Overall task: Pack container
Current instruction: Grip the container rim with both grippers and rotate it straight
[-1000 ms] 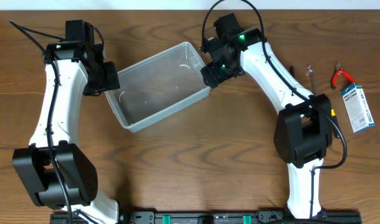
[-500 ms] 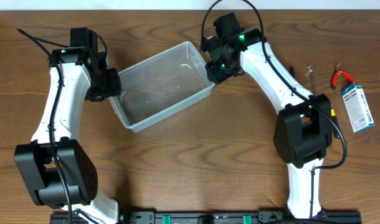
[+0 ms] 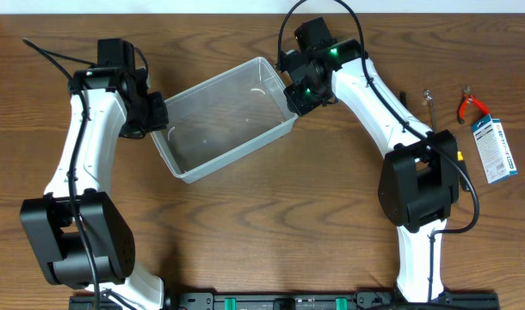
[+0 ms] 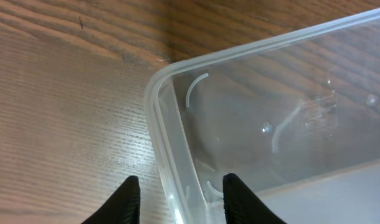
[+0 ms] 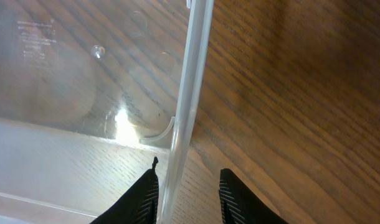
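**Both tools straddle the tub's walls at opposite ends**

The clear, colourless rectangular plastic container (image 3: pixel 219 116) with rounded corners and a thin rim sits open side up on the brown wood-grain bench (image 3: pixel 262 224). It lies in the upper middle of the overhead view, turned at a slant, and the grain shows through its bottom.

The left tool (image 3: pixel 157 116) is at the tub's left short end and the right tool (image 3: pixel 294 95) is at its right short end. The container lies between the two arms.

In the left wrist view, the left tool (image 4: pixel 180 177) has its two black fingers (image 4: pixel 124 202) on either side of the wall near a rounded corner, one outside over the bench and one inside the tub. The jaws stand narrow, but a little space shows on each side of the rim, so I cannot tell whether they press on the wall.

In the right wrist view, the right tool (image 5: pixel 189 167) stands the same way, with the rim running up between its black fingers (image 5: pixel 230 196). The inner finger looks close against the rim, while a strip of wood shows beside the outer one. Whether it clamps the wall I cannot tell.

Well apart, near the bench's right edge, lie red-handled pliers (image 3: pixel 473 105), a small blue-and-white packet (image 3: pixel 492 149) just below them, and a thin silvery metal piece (image 3: pixel 429 103) to their left.
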Motion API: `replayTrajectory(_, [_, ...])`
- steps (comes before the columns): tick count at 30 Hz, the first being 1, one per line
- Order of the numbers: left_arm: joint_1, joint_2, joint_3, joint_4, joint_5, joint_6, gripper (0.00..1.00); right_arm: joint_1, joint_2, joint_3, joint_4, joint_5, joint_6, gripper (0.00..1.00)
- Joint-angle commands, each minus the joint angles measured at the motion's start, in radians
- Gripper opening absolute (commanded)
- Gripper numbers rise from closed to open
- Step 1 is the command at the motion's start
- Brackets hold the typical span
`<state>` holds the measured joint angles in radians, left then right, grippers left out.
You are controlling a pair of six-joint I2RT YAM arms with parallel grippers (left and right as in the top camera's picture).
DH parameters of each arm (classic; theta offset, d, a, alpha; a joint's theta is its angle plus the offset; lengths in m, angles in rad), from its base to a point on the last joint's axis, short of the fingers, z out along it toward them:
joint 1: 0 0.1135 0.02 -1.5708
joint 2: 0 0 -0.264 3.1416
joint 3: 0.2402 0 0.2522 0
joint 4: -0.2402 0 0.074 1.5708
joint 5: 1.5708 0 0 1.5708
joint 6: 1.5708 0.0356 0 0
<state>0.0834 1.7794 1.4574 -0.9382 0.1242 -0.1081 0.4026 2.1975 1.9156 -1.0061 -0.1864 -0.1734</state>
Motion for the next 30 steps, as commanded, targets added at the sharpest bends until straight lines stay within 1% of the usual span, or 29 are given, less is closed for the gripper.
replayTrajectory(1, [0.003,0.014,-0.038,0.015,-0.006,-0.010,0.32,0.005,-0.002,-0.005,0.000,-0.002,0.002,0.32])
replayTrajectory(2, [0.003,0.014,-0.048,0.023,-0.006,-0.010,0.32,0.005,-0.002,-0.005,0.000,-0.003,0.005,0.32])
replayTrajectory(5, [0.003,0.014,-0.067,0.032,-0.006,-0.010,0.32,0.005,-0.002,-0.005,0.000,-0.005,0.012,0.25])
replayTrajectory(7, [0.003,0.014,-0.074,0.036,-0.006,-0.010,0.30,0.005,-0.002,-0.005,0.000,-0.005,0.019,0.24])
replayTrajectory(10, [0.003,0.014,-0.080,0.042,-0.006,-0.010,0.25,0.005,-0.002,-0.005,0.000,-0.005,0.020,0.23])
replayTrajectory(12, [0.003,0.014,-0.080,0.045,-0.006,-0.010,0.20,0.005,-0.002,-0.005,0.000,-0.005,0.023,0.21])
replayTrajectory(13, [0.003,0.014,-0.080,0.047,-0.006,-0.010,0.11,0.005,-0.002,-0.005,0.000,-0.005,0.023,0.20])
replayTrajectory(14, [0.003,0.014,-0.080,0.047,-0.006,-0.010,0.06,0.005,-0.002,-0.005,0.000,-0.005,0.023,0.18])
replayTrajectory(19, [0.003,0.014,-0.080,0.061,-0.006,-0.010,0.06,0.005,-0.002,-0.005,-0.007,-0.005,0.023,0.10])
replayTrajectory(22, [0.003,0.014,-0.080,0.066,-0.005,-0.010,0.06,0.005,-0.002,-0.005,-0.011,-0.005,0.023,0.02])
replayTrajectory(23, [0.003,0.014,-0.080,0.068,-0.005,-0.010,0.06,0.005,-0.002,-0.005,-0.012,-0.005,0.023,0.01])
replayTrajectory(30, [0.003,0.014,-0.080,0.070,-0.005,-0.018,0.06,0.005,-0.002,-0.005,-0.017,-0.005,0.023,0.01])
